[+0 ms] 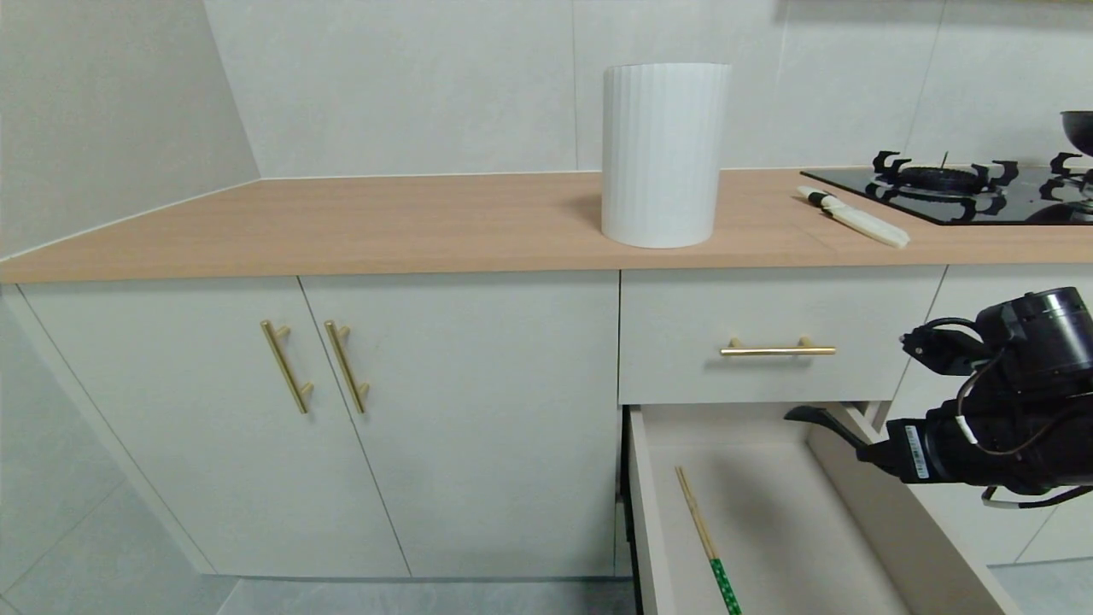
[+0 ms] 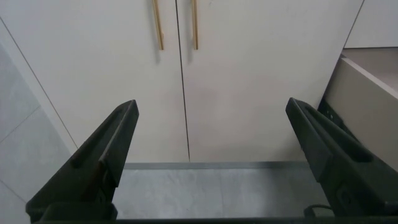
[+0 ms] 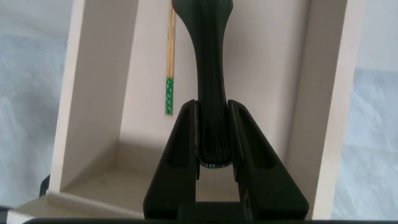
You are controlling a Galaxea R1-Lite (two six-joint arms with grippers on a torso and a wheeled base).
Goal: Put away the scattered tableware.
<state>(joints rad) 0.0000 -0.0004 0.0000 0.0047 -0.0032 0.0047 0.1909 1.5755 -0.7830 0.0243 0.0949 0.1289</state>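
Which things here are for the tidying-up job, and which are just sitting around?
For the job:
- black utensil, held in the right claw
- chopsticks, lying in the open drawer
- knife on the counter, probably tableware too

Just sitting around:
- white canister
- stove
- cupboard doors

Left gripper (image 2: 210, 106), jaws wide apart, faces cabinet doors (image 2: 261, 81) (gold handles (image 2: 158, 25)).
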